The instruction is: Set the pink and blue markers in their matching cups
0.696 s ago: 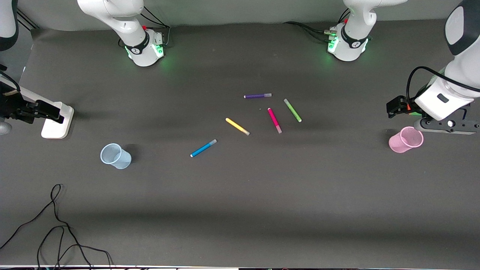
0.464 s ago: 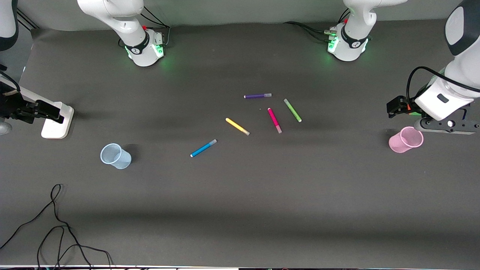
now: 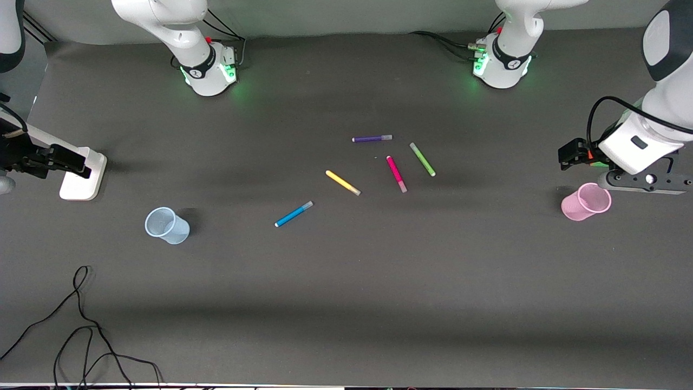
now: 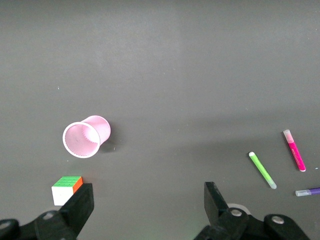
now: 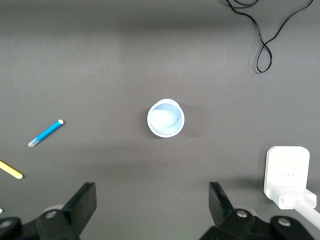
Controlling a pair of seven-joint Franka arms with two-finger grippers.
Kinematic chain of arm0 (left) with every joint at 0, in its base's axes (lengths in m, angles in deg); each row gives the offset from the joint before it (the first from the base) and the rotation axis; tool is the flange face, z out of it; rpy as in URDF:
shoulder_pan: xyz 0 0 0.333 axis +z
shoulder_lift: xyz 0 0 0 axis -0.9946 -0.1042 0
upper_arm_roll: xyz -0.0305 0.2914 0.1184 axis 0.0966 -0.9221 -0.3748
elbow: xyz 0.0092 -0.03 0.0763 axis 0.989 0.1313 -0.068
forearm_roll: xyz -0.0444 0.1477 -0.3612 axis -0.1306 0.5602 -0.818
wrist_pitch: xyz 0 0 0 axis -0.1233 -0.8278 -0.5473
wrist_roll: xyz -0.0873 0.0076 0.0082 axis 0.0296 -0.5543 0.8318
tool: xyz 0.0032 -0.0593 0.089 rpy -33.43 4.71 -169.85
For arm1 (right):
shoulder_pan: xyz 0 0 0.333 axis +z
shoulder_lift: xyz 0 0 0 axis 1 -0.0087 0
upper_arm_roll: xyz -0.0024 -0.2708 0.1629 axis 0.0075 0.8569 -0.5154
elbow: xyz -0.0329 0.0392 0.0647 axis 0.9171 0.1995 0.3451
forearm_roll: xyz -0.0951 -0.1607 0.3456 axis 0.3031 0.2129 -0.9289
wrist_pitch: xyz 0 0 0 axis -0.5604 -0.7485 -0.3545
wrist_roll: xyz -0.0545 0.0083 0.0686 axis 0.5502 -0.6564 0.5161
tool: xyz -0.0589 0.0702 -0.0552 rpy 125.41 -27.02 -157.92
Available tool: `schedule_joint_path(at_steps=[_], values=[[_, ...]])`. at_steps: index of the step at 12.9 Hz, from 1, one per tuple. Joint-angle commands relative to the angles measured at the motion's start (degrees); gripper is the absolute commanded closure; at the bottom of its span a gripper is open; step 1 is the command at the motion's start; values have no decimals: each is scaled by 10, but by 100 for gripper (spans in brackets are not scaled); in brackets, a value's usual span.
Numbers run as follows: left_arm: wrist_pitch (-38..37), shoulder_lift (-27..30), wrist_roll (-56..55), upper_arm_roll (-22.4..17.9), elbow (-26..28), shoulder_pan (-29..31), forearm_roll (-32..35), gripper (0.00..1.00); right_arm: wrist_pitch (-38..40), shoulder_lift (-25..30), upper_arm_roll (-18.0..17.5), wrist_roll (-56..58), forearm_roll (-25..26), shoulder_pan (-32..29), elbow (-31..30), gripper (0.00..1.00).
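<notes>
The pink marker [image 3: 396, 174] lies mid-table between a yellow and a green pen; it also shows in the left wrist view [image 4: 294, 150]. The blue marker [image 3: 293, 214] lies nearer the front camera, toward the right arm's end, and shows in the right wrist view [image 5: 46, 132]. The pale blue cup [image 3: 167, 225] [image 5: 166, 118] stands upright at the right arm's end. The pink cup [image 3: 586, 201] [image 4: 86, 136] stands upright at the left arm's end. My left gripper [image 3: 573, 154] [image 4: 147, 187] hangs open and empty by the pink cup. My right gripper [image 3: 65, 161] [image 5: 152, 186] hangs open and empty over a white adapter.
A yellow pen [image 3: 342, 182], a green pen [image 3: 422, 159] and a purple pen [image 3: 372, 138] lie around the pink marker. A small colour cube [image 4: 66, 189] sits beside the pink cup. The white adapter [image 3: 81, 184] lies near the blue cup. A black cable [image 3: 81, 325] trails at the front edge.
</notes>
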Motion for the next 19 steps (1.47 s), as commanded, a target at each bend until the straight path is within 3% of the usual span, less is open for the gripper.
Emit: schedule_joint_path(at_steps=[1, 5, 8, 9, 11, 15, 19], values=[[-17, 13, -6, 2, 12, -3, -12, 2, 2, 4, 0, -3, 6, 5, 0, 0], [-18, 14, -118, 5, 11, -59, -16, 2, 1, 5, -4, -35, 5, 37, -13, 0], [-14, 10, -220, 7, 11, -105, -29, 2, -2, 1, -4, -154, -5, 80, -23, 0], [-9, 3, -266, 7, 11, -128, -31, 2, -4, 2, -4, -214, -34, 87, -32, 0], [24, -23, -352, 7, 12, -179, -31, 3, -7, 1, -4, -299, -68, 105, -43, 0], [105, -97, -503, 7, 12, -263, -31, 5, -50, 7, -4, -489, -68, 176, -79, 0], [151, -167, -578, 7, 20, -302, -31, 10, -99, 3, -4, -679, -68, 249, -111, 0]])
